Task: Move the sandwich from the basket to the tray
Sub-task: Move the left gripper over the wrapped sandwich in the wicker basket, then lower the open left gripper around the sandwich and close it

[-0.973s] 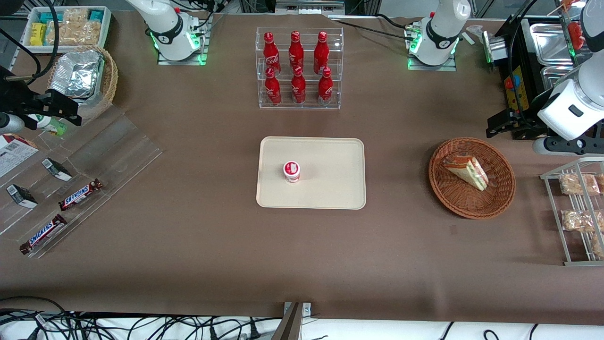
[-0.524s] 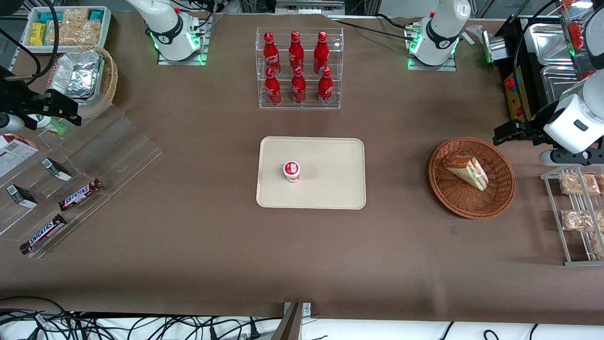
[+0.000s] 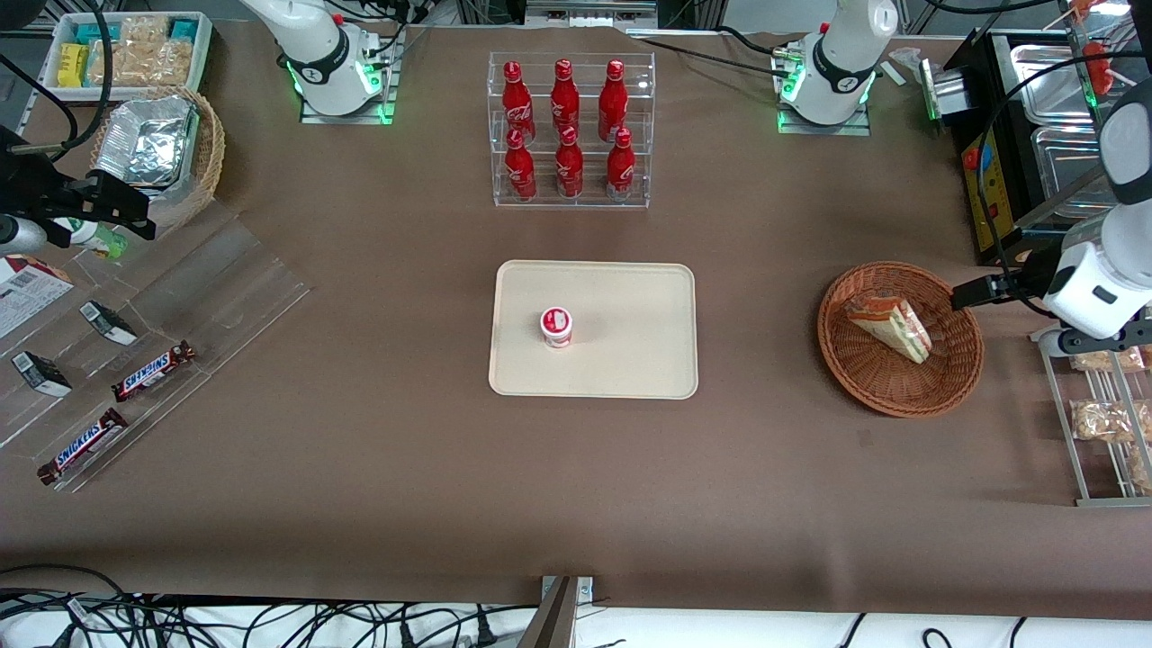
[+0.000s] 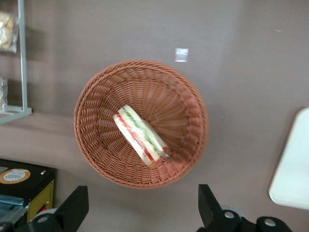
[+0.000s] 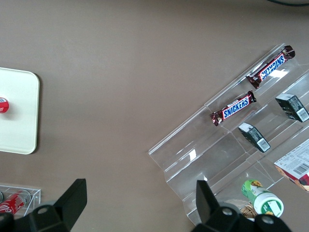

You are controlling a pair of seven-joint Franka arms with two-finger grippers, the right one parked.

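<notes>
The sandwich (image 3: 891, 326) (image 4: 141, 137), a wrapped white wedge with green and red layers, lies in the reddish-brown wicker basket (image 3: 900, 396) (image 4: 96, 145). My gripper (image 3: 967, 297) (image 4: 141, 212) hovers by the basket's rim at the edge toward the working arm's end. It is open and apart from the sandwich. Its fingers (image 4: 72, 210) stand wide apart with only bare table cloth between them, just outside the rim. The cream tray (image 3: 630, 306) (image 4: 292, 179) lies mid-table, toward the parked arm's end from the basket.
A small red-and-white cup (image 3: 556, 326) stands on the tray. A wire rack of bagged snacks (image 3: 1102, 418) sits beside the basket, nearer the front camera than my arm. A black box with metal pans (image 3: 990, 180) lies farther away. A clear rack of red bottles (image 3: 569, 135) stands farther from the camera than the tray.
My gripper has swung nearer to the front camera, from beside the black box to the basket's rim. The sandwich and basket have not moved.
</notes>
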